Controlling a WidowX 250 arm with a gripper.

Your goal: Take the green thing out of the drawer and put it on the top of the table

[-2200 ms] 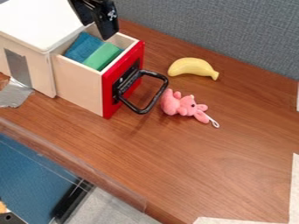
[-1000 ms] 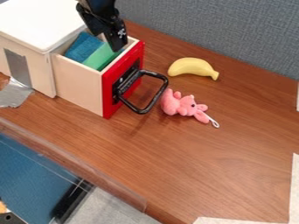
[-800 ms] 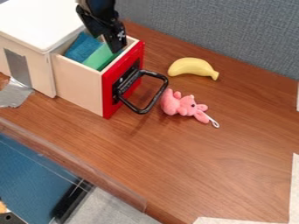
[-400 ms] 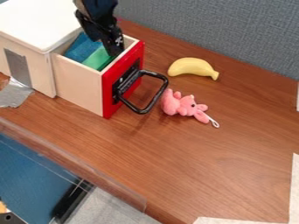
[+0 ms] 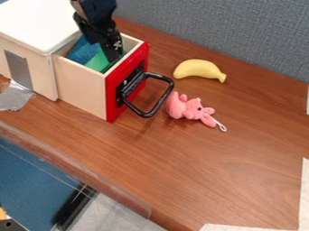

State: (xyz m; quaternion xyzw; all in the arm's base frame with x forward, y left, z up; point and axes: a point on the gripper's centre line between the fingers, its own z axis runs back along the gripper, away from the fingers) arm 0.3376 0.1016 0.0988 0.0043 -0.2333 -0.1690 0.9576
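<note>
Black arm (image 5: pixel 98 10) enters at the top of the view, L of center, w/ its gripper (image 5: pixel 112 57) hanging down at a slant into the open drawer (image 5: pixel 81 86). Jaws are low in there, right at the green thing (image 5: pixel 96 62) & partly hiding it. Can't tell how far open they are, or if they've got hold of anything; contact w/ the green thing is unclear too. Green thing is in the drawer, next to a blue thing (image 5: pixel 82 51) that lies on the cabinet side of it.

Drawer: pale wood sides, red front (image 5: pixel 112 101), 1 black loop handle (image 5: pixel 161 98) sticking out over the counter (image 5: pixel 223 167). It's pulled out of a pale cabinet w/ a white top (image 5: pixel 36 22), upper L of view. 1 gray tape strip (image 5: pixel 19 70) on the cabinet's side, more silvery tape (image 5: pixel 13 98) on the counter by its base.

Yellow banana (image 5: pixel 199 69) lies on the counter, R of the drawer, near the partition (image 5: pixel 229 31). Pink plush toy (image 5: pixel 184 107) lies on its side just beside the handle, below the banana in view, w/ a white loop (image 5: pixel 222 128) at its lower R end. Gray fabric partition runs along the counter's back.
</note>
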